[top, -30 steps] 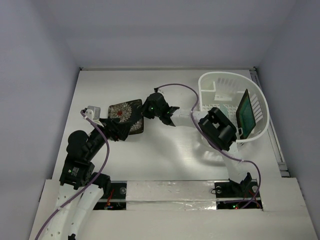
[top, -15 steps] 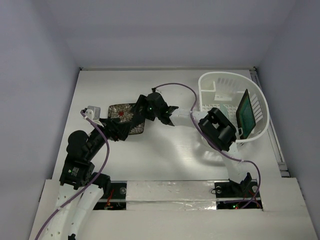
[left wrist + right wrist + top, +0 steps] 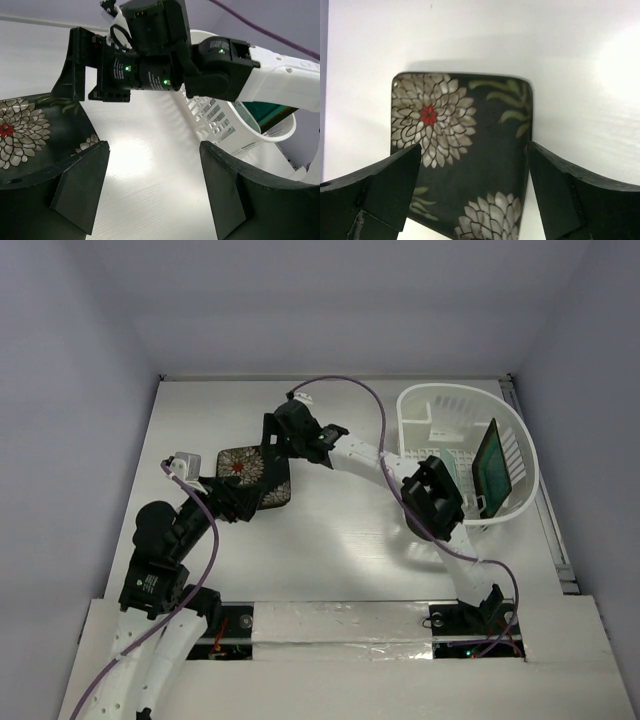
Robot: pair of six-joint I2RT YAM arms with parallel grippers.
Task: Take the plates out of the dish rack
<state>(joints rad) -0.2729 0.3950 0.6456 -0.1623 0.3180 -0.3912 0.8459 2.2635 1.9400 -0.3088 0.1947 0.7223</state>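
The black floral plate (image 3: 250, 475) lies flat on the desk (image 3: 330, 550), well to the left of the dish rack (image 3: 455, 390), so it counts as unloaded. That spot leaves free room between it and the rack for the other dishes.

The right end effector (image 3: 272, 445) hovers just over the plate's far edge, on the side toward the rack. Its jaws are spread wide and grip nothing. In the right wrist view most of the plate (image 3: 465, 150) shows flat between the parted fingers (image 3: 385, 190), untouched by them.

The left end effector (image 3: 235, 502) sits at the plate's near corner, farther from the rack. It is also well open and empty, with bare desk between its fingers (image 3: 80, 185). It is probably there to steady or square the dish, though I cannot tell whether it touches.

The teal plate (image 3: 490, 462) stands on edge inside the rack against its right wall, likely the next one to lift. The arm hides any third plate.
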